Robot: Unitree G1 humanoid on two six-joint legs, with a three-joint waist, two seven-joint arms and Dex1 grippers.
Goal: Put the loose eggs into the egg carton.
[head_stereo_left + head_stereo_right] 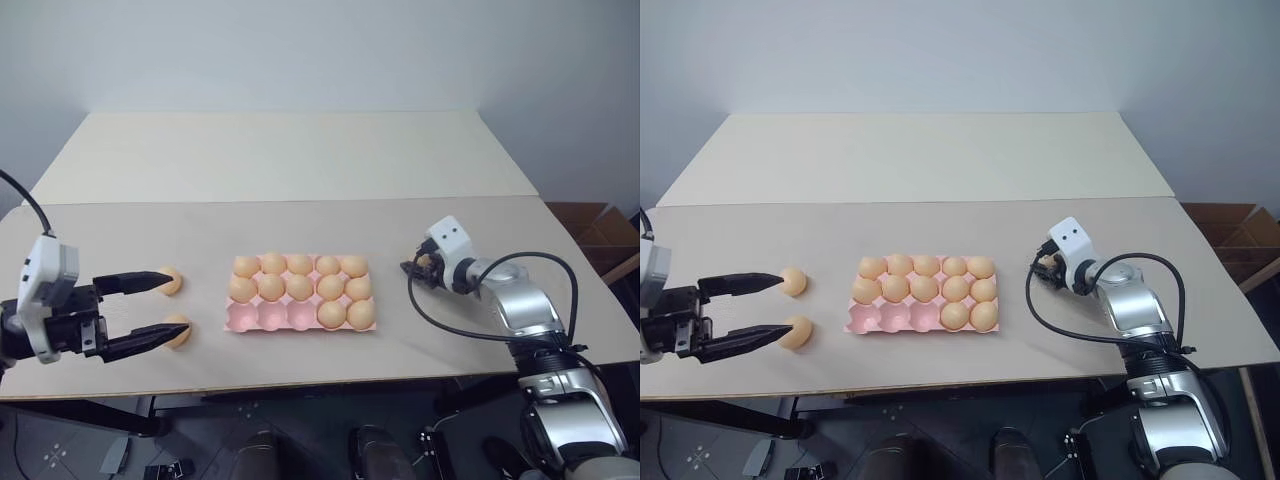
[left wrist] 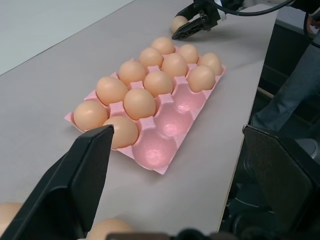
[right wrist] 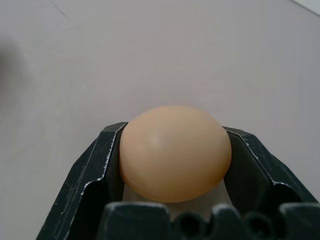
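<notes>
While right pincer (image 3: 175,165) grips egg (image 3: 175,150), left pincer (image 1: 160,310) gapes; egg axis unclear.

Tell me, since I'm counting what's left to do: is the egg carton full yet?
Not full. The egg carton holds twelve eggs; three cups in its near row, toward the robot's left, sit empty.

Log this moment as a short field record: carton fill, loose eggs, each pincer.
carton: egg carton, twelve cups filled, three near-row cups bare
loose eggs, left: two eggs on the table, at the left pincer's fingertips
loose egg, right: egg between the right pincer's fingers
left pincer: open, holding nothing
right pincer: fingers against the egg on both sides
</notes>
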